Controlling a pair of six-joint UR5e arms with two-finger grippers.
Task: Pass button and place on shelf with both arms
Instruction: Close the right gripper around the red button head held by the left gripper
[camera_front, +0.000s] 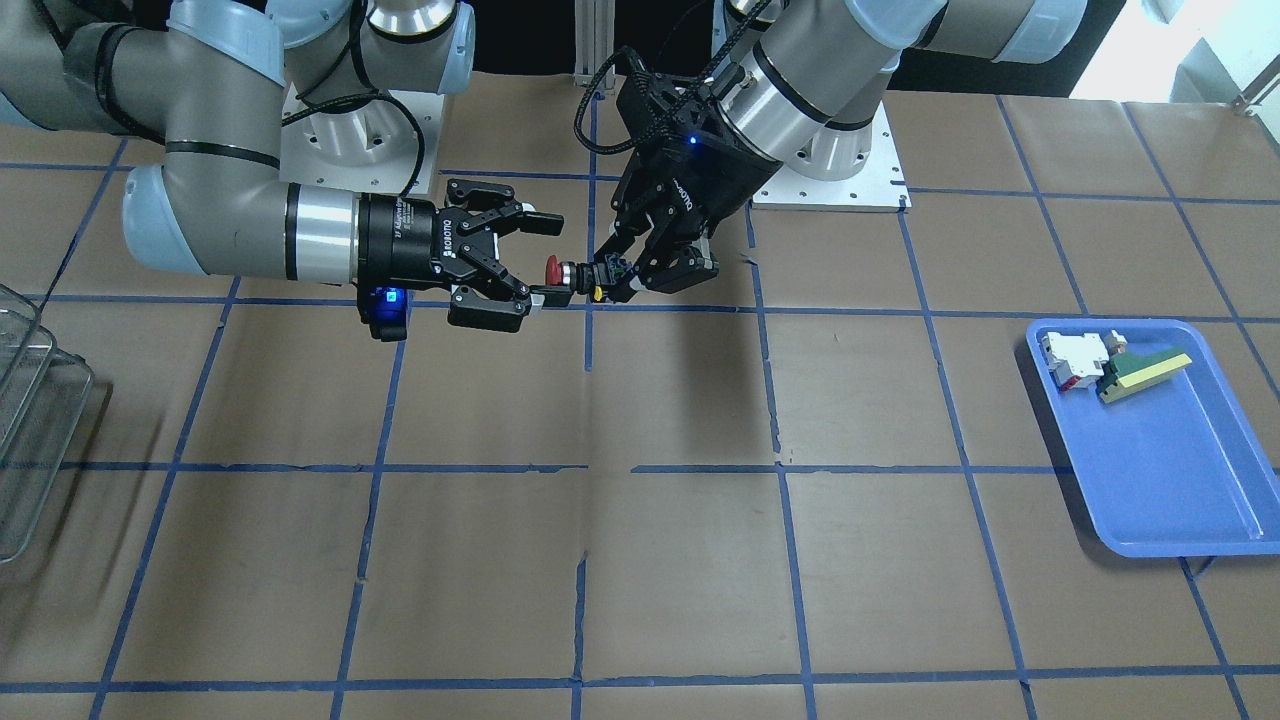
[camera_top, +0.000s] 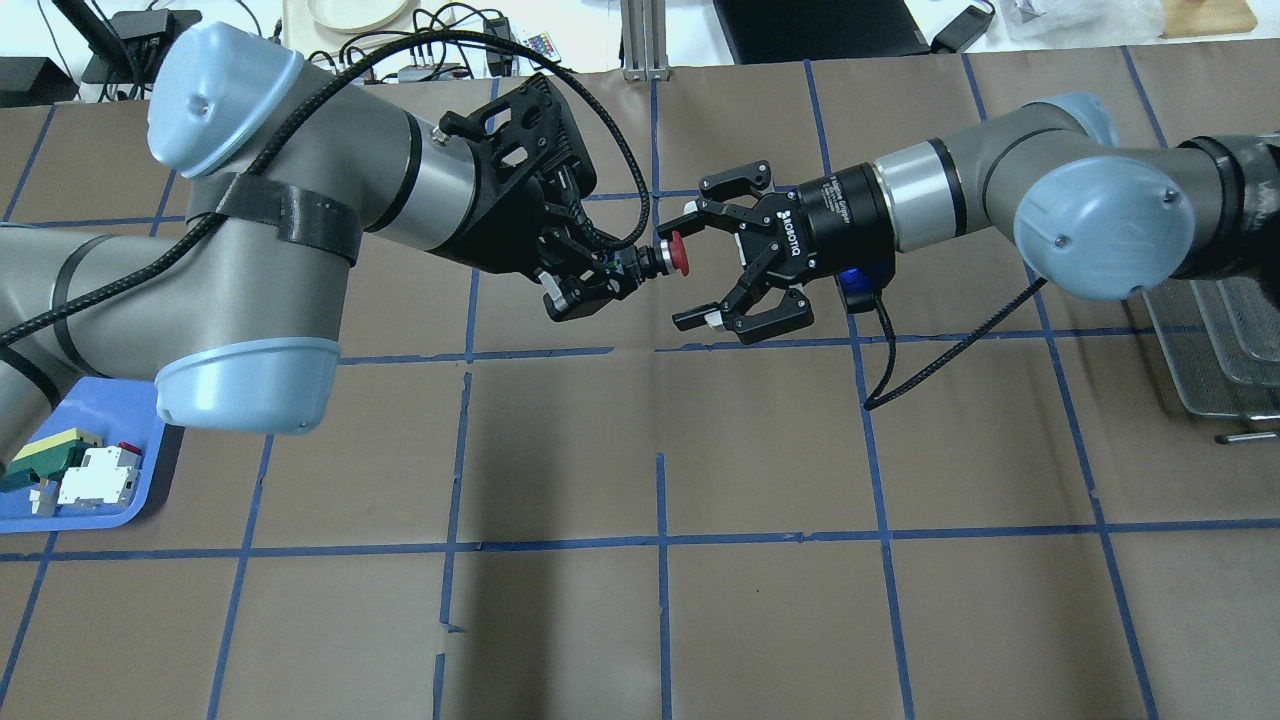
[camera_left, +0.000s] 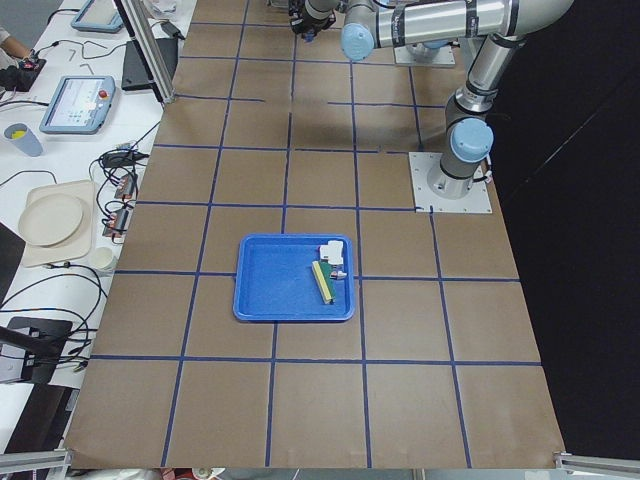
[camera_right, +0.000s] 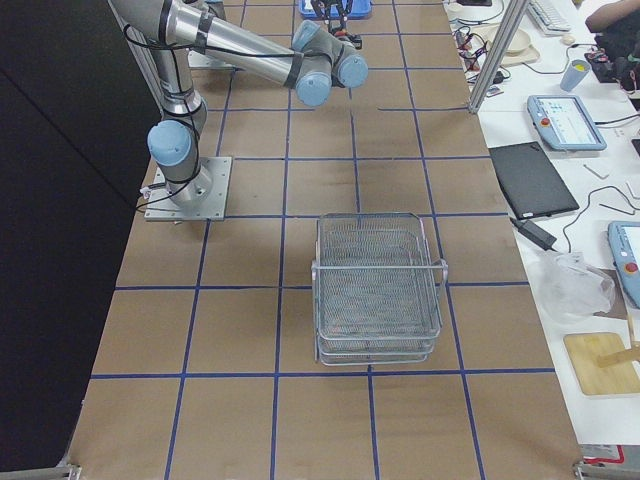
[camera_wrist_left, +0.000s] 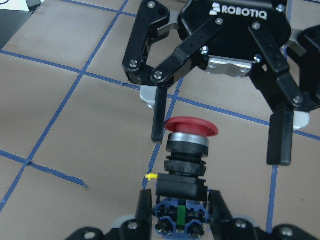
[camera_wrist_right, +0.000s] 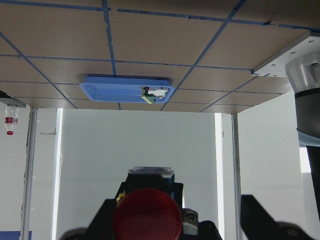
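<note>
The button (camera_top: 668, 258), with a red mushroom cap and a black body, is held in mid-air over the table's centre. My left gripper (camera_top: 612, 272) is shut on its black body, cap pointing away. In the left wrist view the button (camera_wrist_left: 186, 155) sticks out from the left gripper (camera_wrist_left: 180, 209). My right gripper (camera_top: 692, 267) is open, and the red cap lies between its spread fingers (camera_wrist_left: 159, 117) without touching them. The front view shows the same: button (camera_front: 570, 272), left gripper (camera_front: 612, 278), right gripper (camera_front: 547, 260). The wire-mesh shelf (camera_right: 378, 290) stands at the table's right end.
A blue tray (camera_front: 1160, 470) at the table's left end holds a white-and-red block (camera_front: 1073, 358) and a green-and-yellow wedge (camera_front: 1145, 372). The shelf's edge shows in the overhead view (camera_top: 1215, 340). Brown table with a blue tape grid (camera_top: 660, 540).
</note>
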